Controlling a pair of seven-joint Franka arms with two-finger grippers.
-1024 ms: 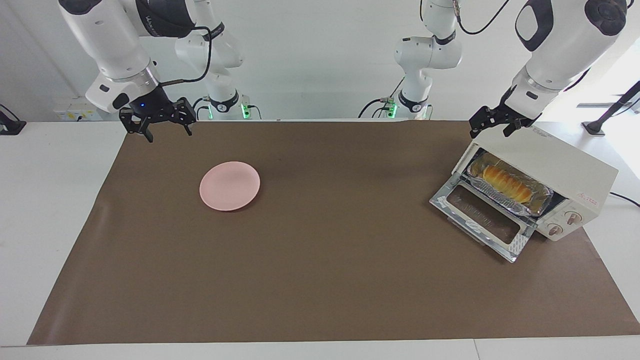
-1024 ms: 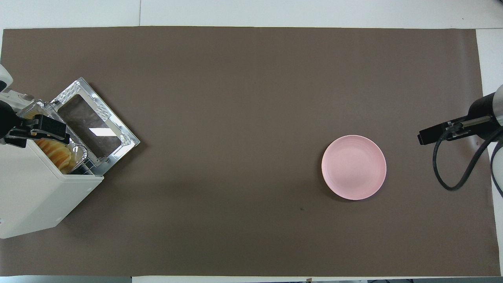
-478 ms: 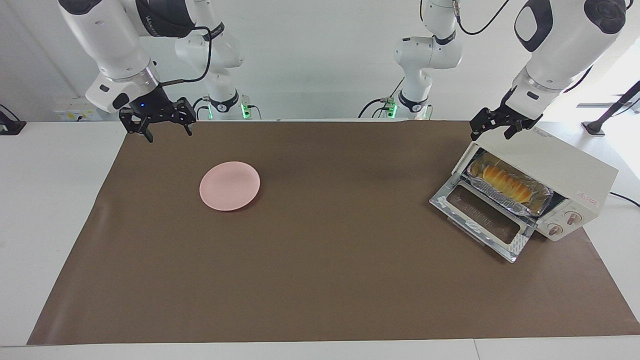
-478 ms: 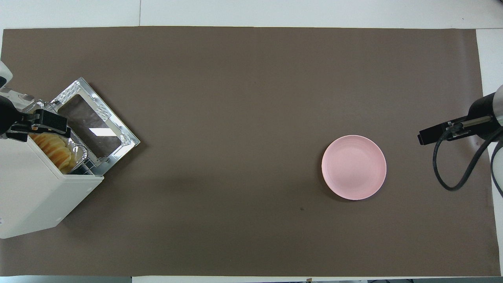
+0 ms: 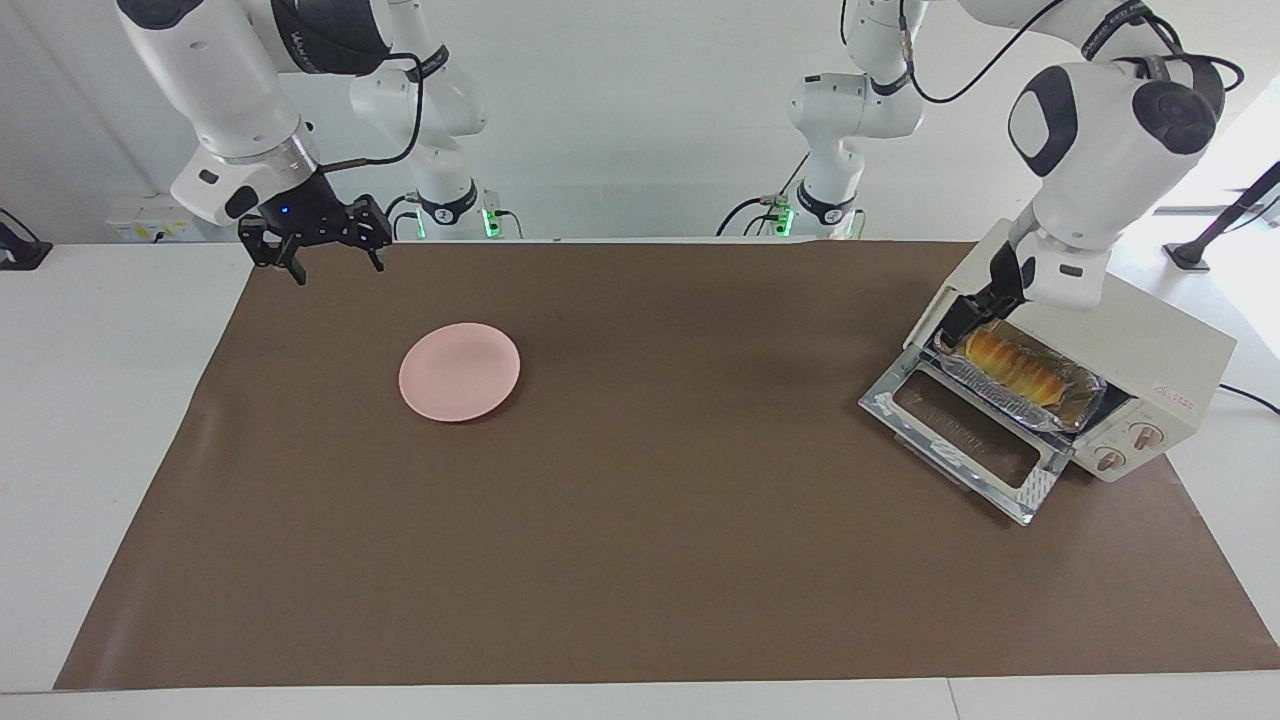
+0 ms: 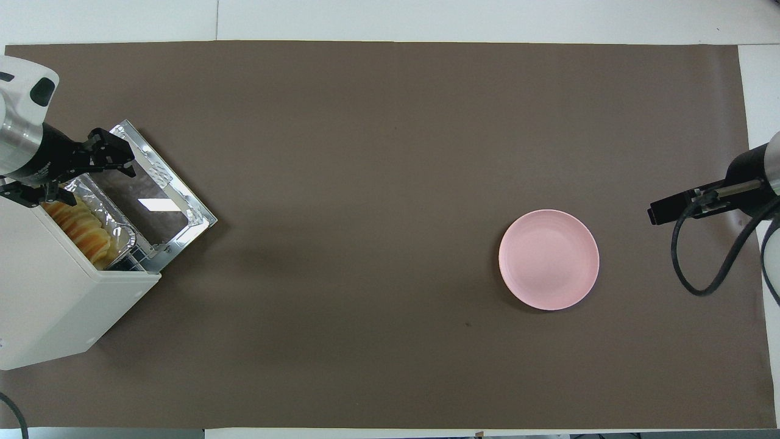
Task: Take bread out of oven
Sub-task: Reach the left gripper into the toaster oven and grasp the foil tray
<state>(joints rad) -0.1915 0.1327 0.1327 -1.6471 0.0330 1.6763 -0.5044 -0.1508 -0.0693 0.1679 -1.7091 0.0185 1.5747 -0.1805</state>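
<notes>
Now reaching: the left gripper stands at the mouth of the oven, fingers apart and empty.
Inside, the bread lies in a foil tray on the rack, above the lowered glass door. Judged next: advance into the opening and close on the loaf or the tray edge without snagging the oven's top lip or the door. The right gripper waits, open, over the mat's edge near the pink plate, a likely landing spot.
</notes>
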